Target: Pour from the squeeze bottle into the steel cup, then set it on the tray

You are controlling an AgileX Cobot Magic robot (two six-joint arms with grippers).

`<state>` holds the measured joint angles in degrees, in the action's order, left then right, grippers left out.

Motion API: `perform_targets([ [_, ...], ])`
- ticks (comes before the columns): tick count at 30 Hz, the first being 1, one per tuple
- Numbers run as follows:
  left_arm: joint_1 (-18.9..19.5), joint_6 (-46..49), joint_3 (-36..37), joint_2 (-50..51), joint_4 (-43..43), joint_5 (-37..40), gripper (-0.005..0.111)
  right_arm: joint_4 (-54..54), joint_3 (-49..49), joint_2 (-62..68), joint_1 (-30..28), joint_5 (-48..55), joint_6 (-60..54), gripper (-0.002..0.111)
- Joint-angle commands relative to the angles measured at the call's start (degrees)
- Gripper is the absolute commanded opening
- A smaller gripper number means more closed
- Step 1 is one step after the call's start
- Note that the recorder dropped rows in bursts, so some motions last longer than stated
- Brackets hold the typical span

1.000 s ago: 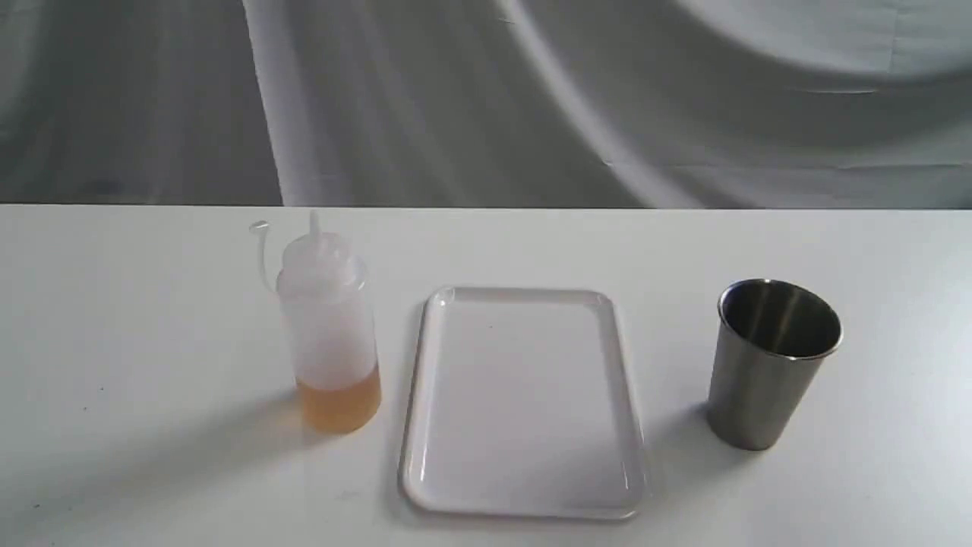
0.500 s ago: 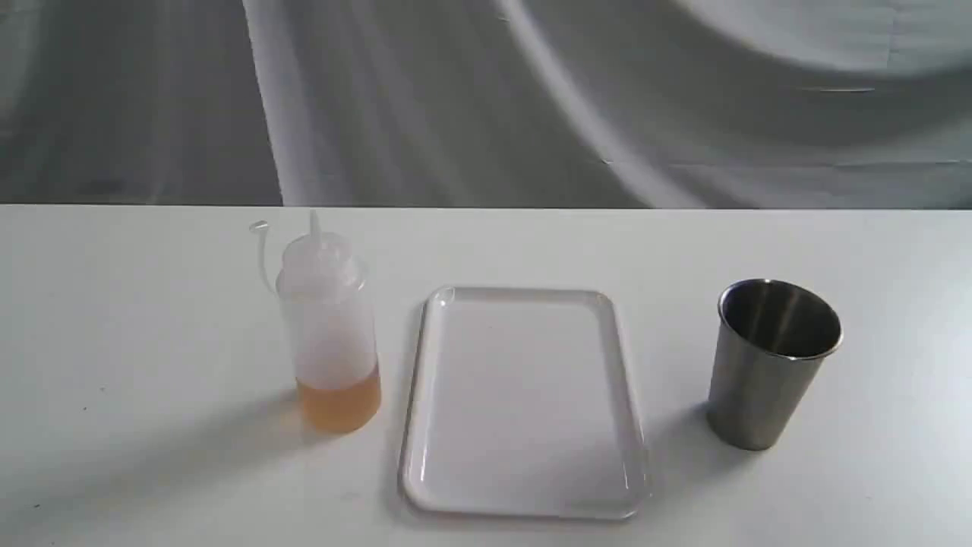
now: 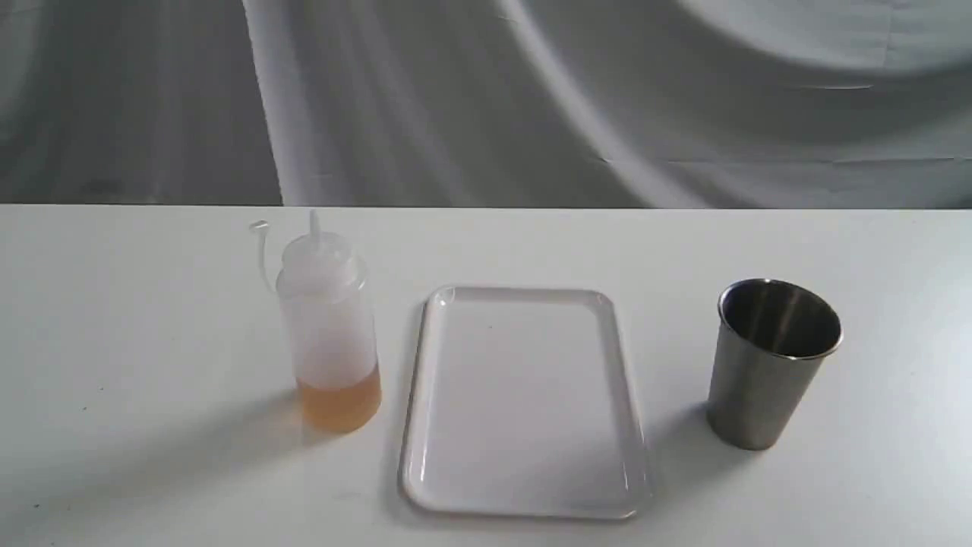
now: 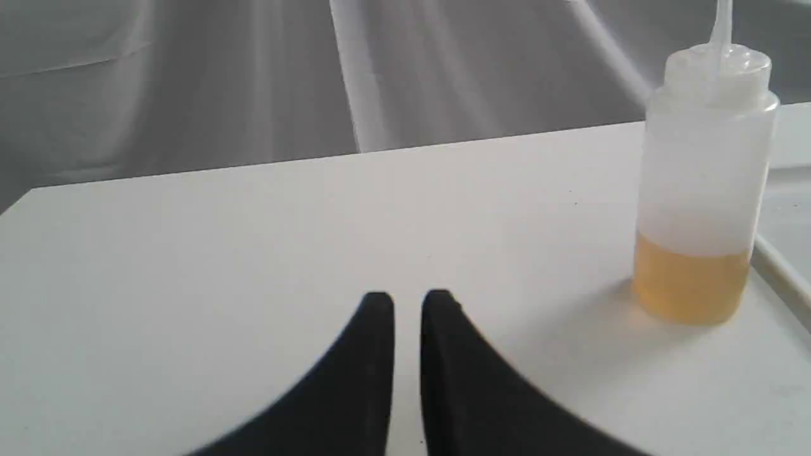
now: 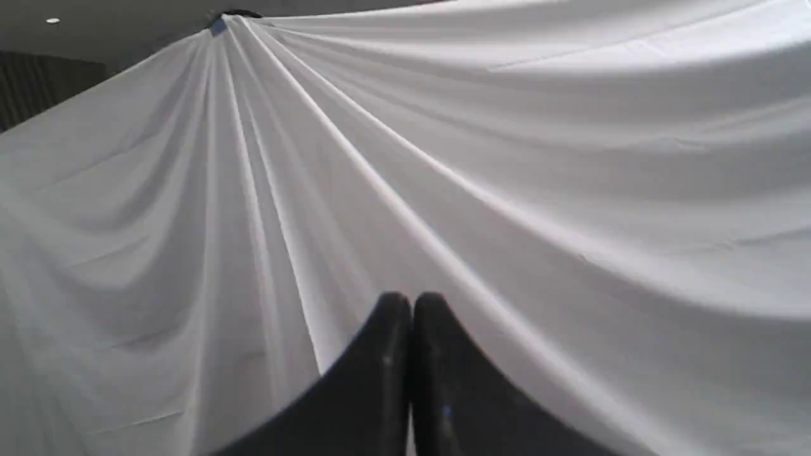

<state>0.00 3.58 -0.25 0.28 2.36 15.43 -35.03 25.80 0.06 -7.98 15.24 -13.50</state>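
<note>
Draped cloth (image 5: 570, 158) alone faces the closed right claw (image 5: 412, 301); left claw (image 4: 407, 297), slightly parted, sees the squeeze bottle (image 4: 703, 177).

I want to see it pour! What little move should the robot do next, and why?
Probably open the left gripper wide and swing toward the squeeze bottle: it stands upright, untouched, and the jaws are barely parted, too narrow for it.

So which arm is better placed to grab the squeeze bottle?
Left. The squeeze bottle stands on the left arm's side of the tray, and the left gripper, empty, has it in view. The right gripper points at the backdrop cloth, no task object in its view.
</note>
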Motion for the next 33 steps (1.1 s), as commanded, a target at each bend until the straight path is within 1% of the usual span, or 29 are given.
perform_targets([
  [1, -0.2, -0.1, 0.3, -0.3, 0.1, -0.4, 0.008, -6.8, 3.6, 1.0, 0.0, 2.4, -9.6, 0.000],
  [6, -0.2, -0.1, 0.3, -0.3, 0.1, -0.4, 0.008, -17.1, 8.6, 5.1, 0.0, 6.4, -22.1, 0.000],
  [9, -0.2, -0.1, 0.3, -0.3, 0.1, -0.4, 0.008, -22.4, 12.4, 10.0, 0.0, 9.9, -28.5, 0.000],
  [14, -0.2, -0.1, 0.3, -0.3, 0.1, -0.4, 0.008, -24.8, 17.4, 18.1, 0.0, 13.4, -31.5, 0.000],
  [18, -0.2, -0.1, 0.3, -0.3, 0.1, -0.4, 0.008, -25.1, 20.1, 22.3, 0.0, 13.7, -31.7, 0.000],
  [20, -0.2, -0.1, 0.3, -0.3, 0.1, -0.4, 0.008, -27.4, 20.7, 24.1, 0.0, 13.7, -34.3, 0.000],
  [23, -0.2, -0.1, 0.3, -0.3, 0.1, -0.4, 0.008, -32.7, 20.7, 25.5, 0.0, 14.9, -39.4, 0.000],
  [26, -0.2, -0.1, 0.3, -0.3, 0.1, -0.4, 0.008, -37.2, 20.7, 26.2, 0.0, 16.0, -41.4, 0.000],
  [30, -0.2, -0.1, 0.3, -0.3, 0.1, -0.4, 0.008, -39.8, 21.0, 27.0, 0.0, 15.7, -42.2, 0.000],
  [33, -0.2, -0.1, 0.3, -0.3, 0.1, -0.4, 0.008, -39.6, 22.5, 29.5, 0.0, 17.2, -43.2, 0.000],
])
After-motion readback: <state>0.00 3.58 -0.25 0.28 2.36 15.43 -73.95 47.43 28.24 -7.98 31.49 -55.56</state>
